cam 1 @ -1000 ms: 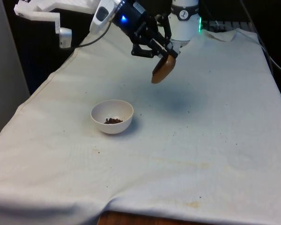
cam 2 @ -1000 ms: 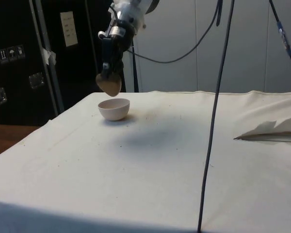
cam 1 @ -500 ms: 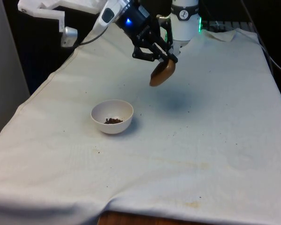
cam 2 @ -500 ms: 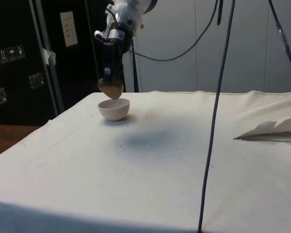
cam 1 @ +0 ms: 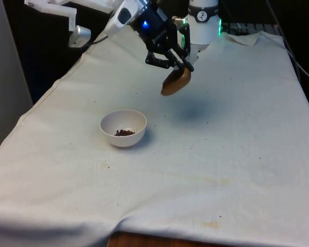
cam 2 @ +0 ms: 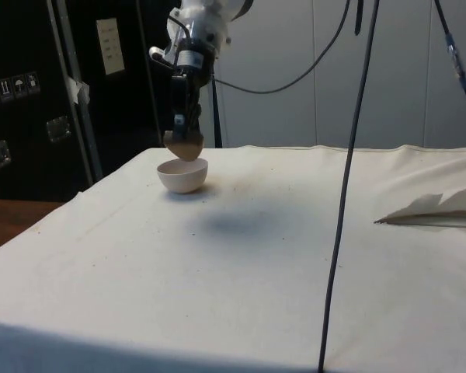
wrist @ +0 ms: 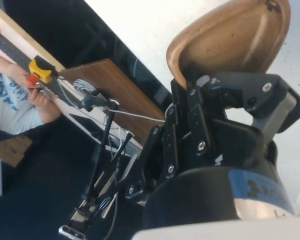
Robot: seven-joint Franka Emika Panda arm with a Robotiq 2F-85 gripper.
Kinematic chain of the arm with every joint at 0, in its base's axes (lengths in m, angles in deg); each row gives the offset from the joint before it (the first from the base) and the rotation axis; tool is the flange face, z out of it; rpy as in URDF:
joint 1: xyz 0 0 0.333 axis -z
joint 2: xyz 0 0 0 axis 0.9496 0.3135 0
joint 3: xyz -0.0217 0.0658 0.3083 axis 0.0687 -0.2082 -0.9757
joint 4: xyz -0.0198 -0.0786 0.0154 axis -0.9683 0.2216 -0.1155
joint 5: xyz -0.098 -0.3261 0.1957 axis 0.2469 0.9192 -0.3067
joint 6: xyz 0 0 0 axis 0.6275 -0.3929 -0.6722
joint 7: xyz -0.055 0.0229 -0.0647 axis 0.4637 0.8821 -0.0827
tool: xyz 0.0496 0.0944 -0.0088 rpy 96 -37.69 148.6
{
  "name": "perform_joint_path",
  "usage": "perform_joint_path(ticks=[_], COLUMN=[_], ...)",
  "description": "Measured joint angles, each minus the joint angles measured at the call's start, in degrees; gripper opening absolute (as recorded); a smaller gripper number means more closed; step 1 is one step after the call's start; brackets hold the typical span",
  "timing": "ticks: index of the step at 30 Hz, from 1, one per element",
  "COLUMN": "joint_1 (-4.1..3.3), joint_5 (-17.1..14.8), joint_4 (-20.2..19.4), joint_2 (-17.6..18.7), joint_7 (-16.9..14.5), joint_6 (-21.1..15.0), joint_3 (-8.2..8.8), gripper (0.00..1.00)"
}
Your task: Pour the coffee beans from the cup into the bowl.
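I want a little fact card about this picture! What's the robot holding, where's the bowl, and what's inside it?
holder: gripper, shut on the cup
cup: brown cup, tilted, in the air above the table
bowl: white bowl, standing on the white cloth, nearer the front view's left than the cup
in the bowl: a small heap of coffee beans
on the cloth: a few dark specks near the bowl
person: a hand holds a yellow and red thing beside the table
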State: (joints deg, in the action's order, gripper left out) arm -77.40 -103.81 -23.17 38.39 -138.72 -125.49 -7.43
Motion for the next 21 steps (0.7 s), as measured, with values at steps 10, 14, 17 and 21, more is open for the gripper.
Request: perform_joint_path(ticks=[10, 14, 17, 21], joint_1=[0.00, 0.00, 0.00, 0.00], joint_5=[2.69, 3.55, 4.41, 5.67], joint_4=[-1.43, -2.18, -2.69, -3.50], joint_2=[-0.97, -1.43, -1.72, -2.29], joint_7=[-1.83, -2.86, -3.38, -3.95], joint_6=[-2.81, -3.95, -4.81, -5.61], joint_3=[-0.69, -0.86, -1.09, -1.26], gripper=[0.00, 0.00, 0.00, 0.00])
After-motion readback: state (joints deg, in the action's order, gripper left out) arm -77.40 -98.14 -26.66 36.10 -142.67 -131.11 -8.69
